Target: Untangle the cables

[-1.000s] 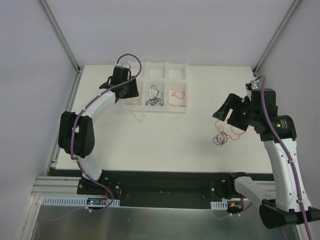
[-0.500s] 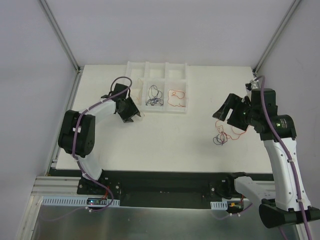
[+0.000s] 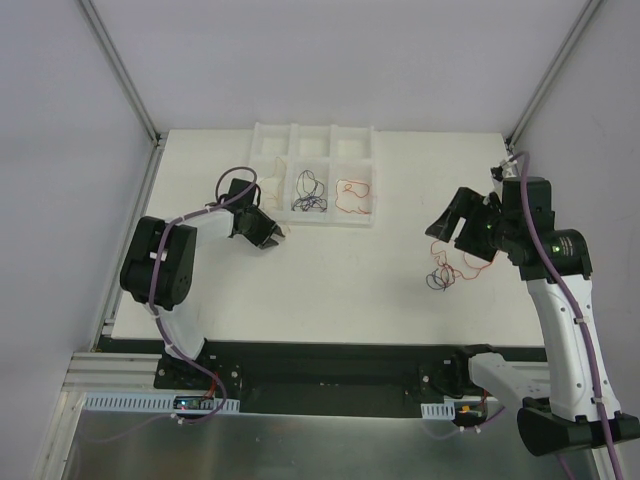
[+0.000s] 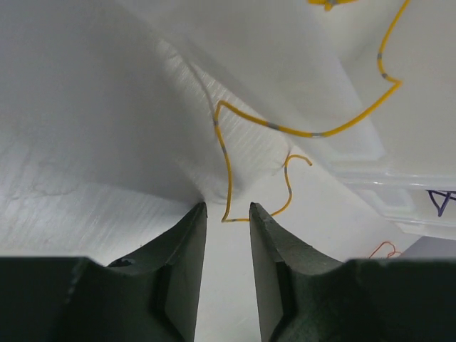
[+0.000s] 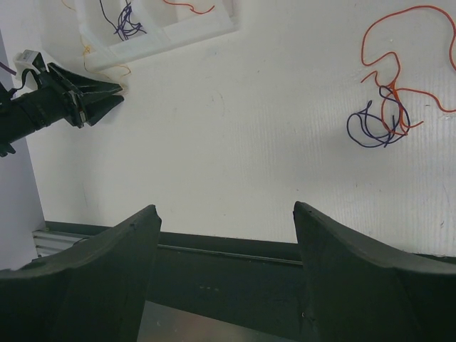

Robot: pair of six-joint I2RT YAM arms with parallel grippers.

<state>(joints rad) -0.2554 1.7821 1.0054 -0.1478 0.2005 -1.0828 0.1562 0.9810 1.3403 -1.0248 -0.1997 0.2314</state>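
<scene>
A small tangle of red-orange and dark blue cables [image 3: 442, 270] lies on the white table at the right; it also shows in the right wrist view [image 5: 385, 117]. My right gripper [image 3: 447, 228] hovers above and just behind it, wide open and empty [image 5: 224, 206]. A pale tan-yellow cable [image 4: 226, 157] hangs from the white tray's front left corner [image 3: 278, 228]. My left gripper [image 3: 275, 237] is low on the table there, open by a narrow gap, with the cable's lowest bend just beyond the fingertips [image 4: 228, 210].
The white compartment tray [image 3: 315, 135] stands at the back. One compartment holds a dark blue cable [image 3: 308, 195], and the one beside it a red cable [image 3: 352, 192]. The table's black front edge [image 5: 228, 249] is near the right gripper's view.
My left gripper has moved from over the tray's left compartment down to the table in front of the tray's corner. The right arm and the tangle have not moved.
</scene>
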